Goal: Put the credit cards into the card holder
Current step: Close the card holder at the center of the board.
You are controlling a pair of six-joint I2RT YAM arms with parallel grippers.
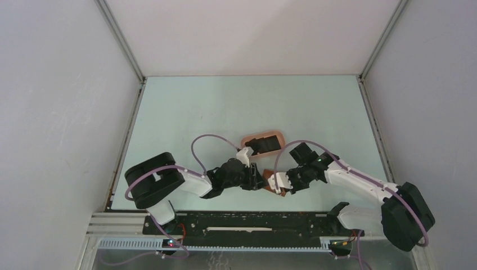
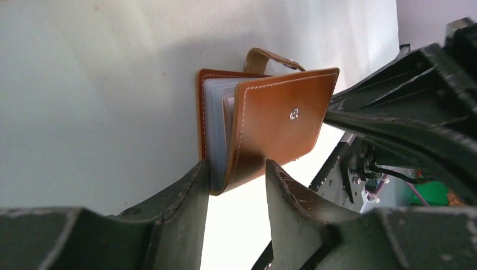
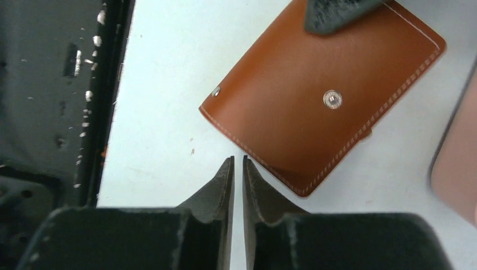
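The right gripper (image 3: 237,169) is being held nearest the lens, its jaws all but closed on nothing, just beside the near corner of the card holder (image 3: 323,95), which is lying on the table (image 3: 157,84) between the 2 grippers. The left gripper (image 2: 237,169) is being held part-open astride the holder's lower corner, the cover ajar over grey pockets; whether it is actually being pinched cannot be told. The task is being judged as barely begun: several dark cards are lying in the pink tray (image 1: 278,135), well apart from both pincers, and no card is being carried by either. Whether any pocket is filled cannot be told. No brand or writing is being made out; the stud (image 3: 332,99) is too small to read
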